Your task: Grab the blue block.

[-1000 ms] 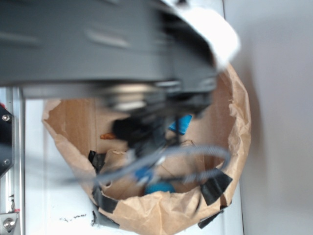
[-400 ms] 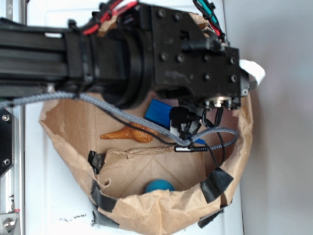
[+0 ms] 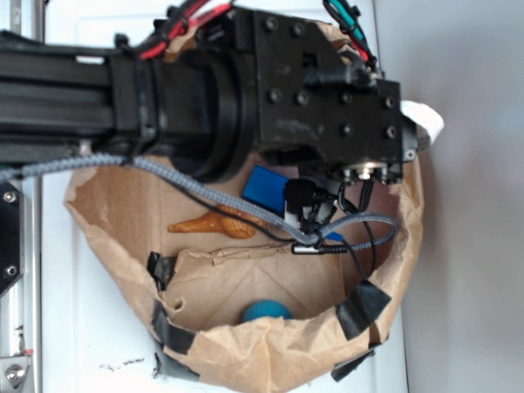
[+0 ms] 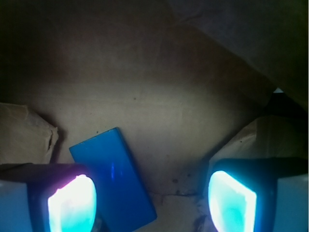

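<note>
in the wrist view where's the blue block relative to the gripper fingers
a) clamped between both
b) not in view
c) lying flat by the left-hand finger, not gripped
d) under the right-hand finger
c: the blue block lies flat on the brown paper beside the image-left finger, and the gripper is open with an empty gap.

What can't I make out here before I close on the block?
- Exterior: the arm hides part of the blue block and the gripper.
- Wrist: the block is cut off by the bottom edge; ball and shell out of frame.
- Fingertip height above the block: unclear.

Exterior view bright and sharp; wrist view dim, corners dark.
</note>
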Controlling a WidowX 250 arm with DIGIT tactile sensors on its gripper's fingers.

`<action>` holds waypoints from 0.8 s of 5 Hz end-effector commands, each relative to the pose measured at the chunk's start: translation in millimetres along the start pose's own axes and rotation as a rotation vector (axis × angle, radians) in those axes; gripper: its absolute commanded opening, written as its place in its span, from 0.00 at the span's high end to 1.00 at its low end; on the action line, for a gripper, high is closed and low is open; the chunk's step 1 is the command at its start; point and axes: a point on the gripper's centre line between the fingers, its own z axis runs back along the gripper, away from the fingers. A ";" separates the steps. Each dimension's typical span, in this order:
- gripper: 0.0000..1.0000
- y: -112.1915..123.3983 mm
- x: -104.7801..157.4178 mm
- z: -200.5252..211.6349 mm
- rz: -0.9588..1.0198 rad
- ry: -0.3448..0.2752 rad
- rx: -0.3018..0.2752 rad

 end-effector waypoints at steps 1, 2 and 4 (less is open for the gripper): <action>0.00 -27.4 -6.9 6.0 -0.161 -0.198 0.076; 0.00 -34.2 -1.3 4.0 -0.183 -0.208 0.092; 0.00 -34.5 16.4 -24.1 -0.173 -0.124 0.107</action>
